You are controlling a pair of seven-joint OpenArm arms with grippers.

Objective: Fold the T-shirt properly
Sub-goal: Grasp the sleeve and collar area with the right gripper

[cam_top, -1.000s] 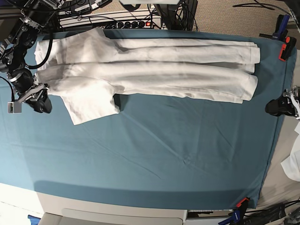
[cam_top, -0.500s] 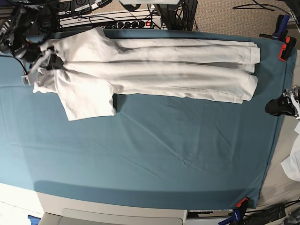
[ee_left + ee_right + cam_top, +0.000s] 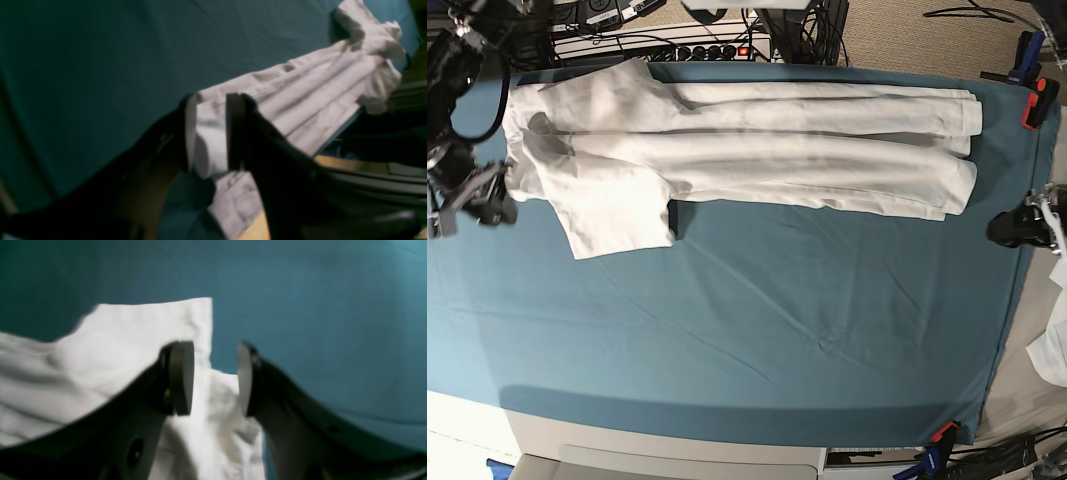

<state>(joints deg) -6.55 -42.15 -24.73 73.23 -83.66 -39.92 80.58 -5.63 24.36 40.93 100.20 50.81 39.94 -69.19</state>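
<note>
T-shirt (image 3: 727, 150) fills far edge; near table cover (image 3: 757, 340) bare.

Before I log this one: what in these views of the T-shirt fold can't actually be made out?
- Left wrist: left tool frames the T-shirt; blur and dark hide whether it grips.
- Right wrist: right tool open over the cloth; contact unclear.
- Base: right tool small, dark; collar not discernible.

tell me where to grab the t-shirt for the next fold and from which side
Judging by its pose, grip the T-shirt at its two end corners, one per arm. It lies folded into a long narrow band across the teal cover, sleeve jutting toward the near edge. Come in low from each short end, jaws across the layers; only the end away from the sleeve lies flat and free.
</note>
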